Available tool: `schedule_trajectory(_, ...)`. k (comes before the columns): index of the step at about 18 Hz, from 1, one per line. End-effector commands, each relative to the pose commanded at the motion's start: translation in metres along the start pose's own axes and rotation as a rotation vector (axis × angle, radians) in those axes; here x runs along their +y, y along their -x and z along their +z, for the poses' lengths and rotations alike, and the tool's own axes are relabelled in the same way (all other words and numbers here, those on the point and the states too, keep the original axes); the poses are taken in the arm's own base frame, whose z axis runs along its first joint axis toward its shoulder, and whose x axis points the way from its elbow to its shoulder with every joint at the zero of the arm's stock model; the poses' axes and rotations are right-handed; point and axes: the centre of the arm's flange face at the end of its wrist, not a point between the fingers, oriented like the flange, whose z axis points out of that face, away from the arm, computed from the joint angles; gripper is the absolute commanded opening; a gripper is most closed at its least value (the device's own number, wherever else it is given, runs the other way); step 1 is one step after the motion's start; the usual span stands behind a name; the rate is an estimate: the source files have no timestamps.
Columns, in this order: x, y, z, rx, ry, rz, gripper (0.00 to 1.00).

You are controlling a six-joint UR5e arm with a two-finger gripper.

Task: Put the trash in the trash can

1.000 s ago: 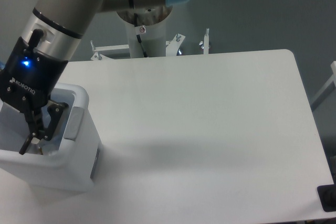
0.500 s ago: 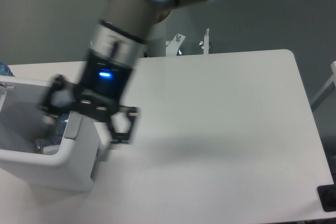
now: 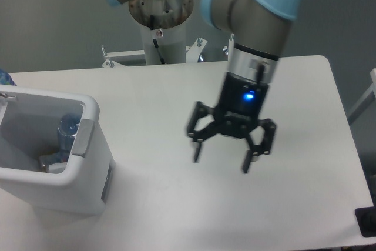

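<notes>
The gripper [image 3: 221,159] has swung away from the bin [image 3: 88,174] and now hangs over the table [image 3: 305,86], at the bin's 3 o'clock. Its fingers are spread wide and empty. The bottle [image 3: 66,136] lies inside the bin, so the job looks done.

The tool [image 3: 221,161] has swung from the trash can [image 3: 88,171] to mid-table.

white table [image 3: 176,92], grey floor [image 3: 53,22]
</notes>
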Motion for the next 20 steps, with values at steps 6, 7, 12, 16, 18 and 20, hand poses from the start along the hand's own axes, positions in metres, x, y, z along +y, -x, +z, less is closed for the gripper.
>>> schedule_trajectory(6,0.03,0.017,0.006,-0.165,0.204,0.11,1.0)
schedule_trajectory(7,0.033,0.018,0.007,-0.178,0.229,0.109,1.0)
schedule_trajectory(12,0.042,0.022,0.003,-0.115,0.424,0.369,1.0)
schedule_trajectory(16,0.047,0.022,0.003,-0.106,0.475,0.459,1.0)
schedule_trajectory(18,0.05,0.019,0.006,-0.112,0.501,0.465,1.0)
schedule_trajectory(20,0.05,0.011,0.013,-0.108,0.52,0.481,1.0)
